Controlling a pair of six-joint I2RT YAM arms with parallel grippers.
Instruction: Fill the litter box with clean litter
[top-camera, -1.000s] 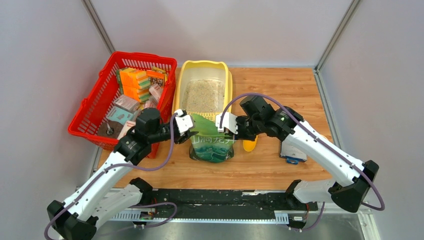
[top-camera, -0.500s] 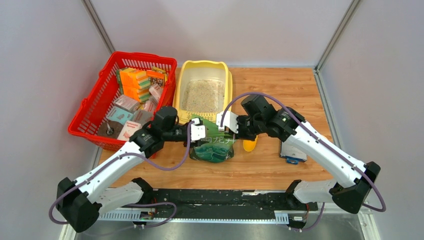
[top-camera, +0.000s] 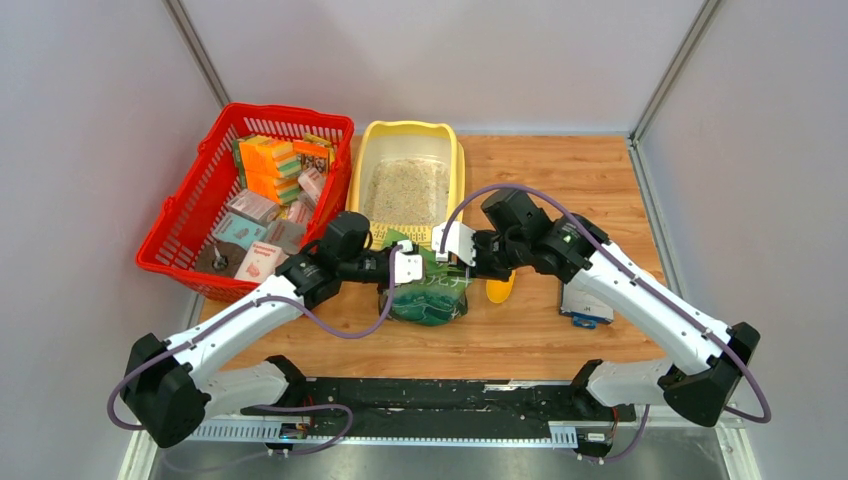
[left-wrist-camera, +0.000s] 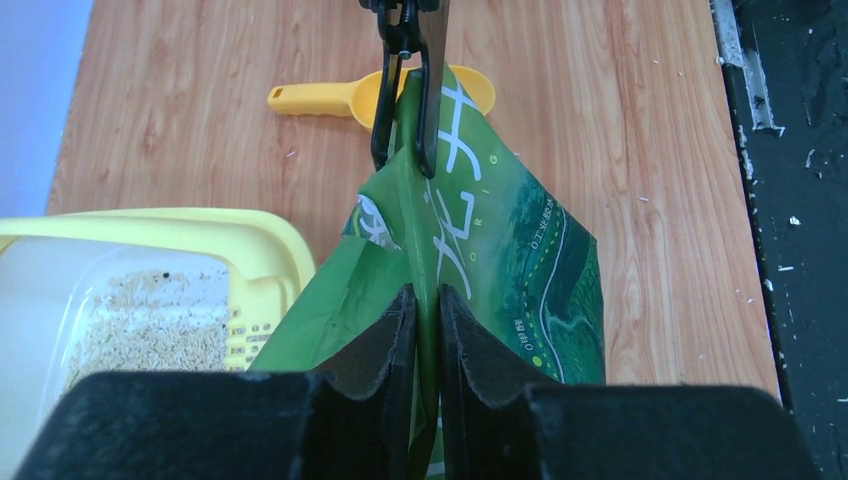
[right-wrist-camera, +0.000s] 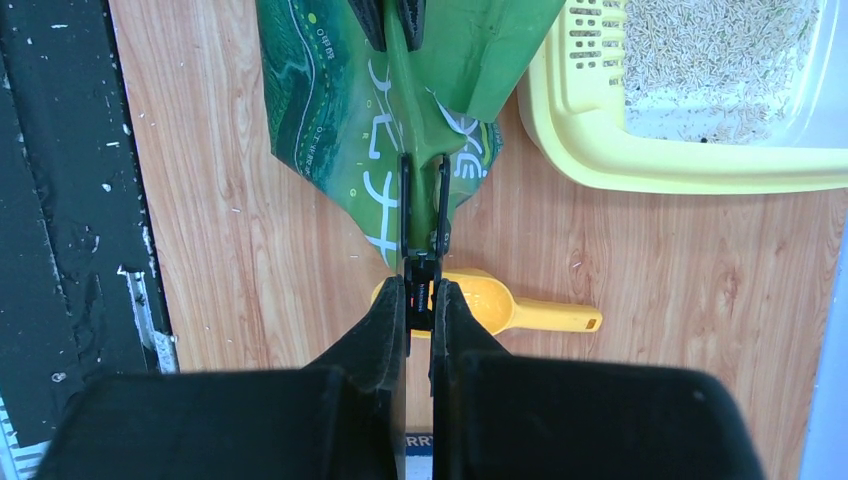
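Open table (top-camera: 585, 180) right of litter box (top-camera: 405, 128); basket (top-camera: 185, 210) walls left (just beside); pouch (top-camera: 430, 297) crowds near end.

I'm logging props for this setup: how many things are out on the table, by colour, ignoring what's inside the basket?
Yellow: 2 (litter box, scoop)
Green: 1 (pouch)
Red: 1 (basket)
White and blue: 1 (small item)
Total: 5
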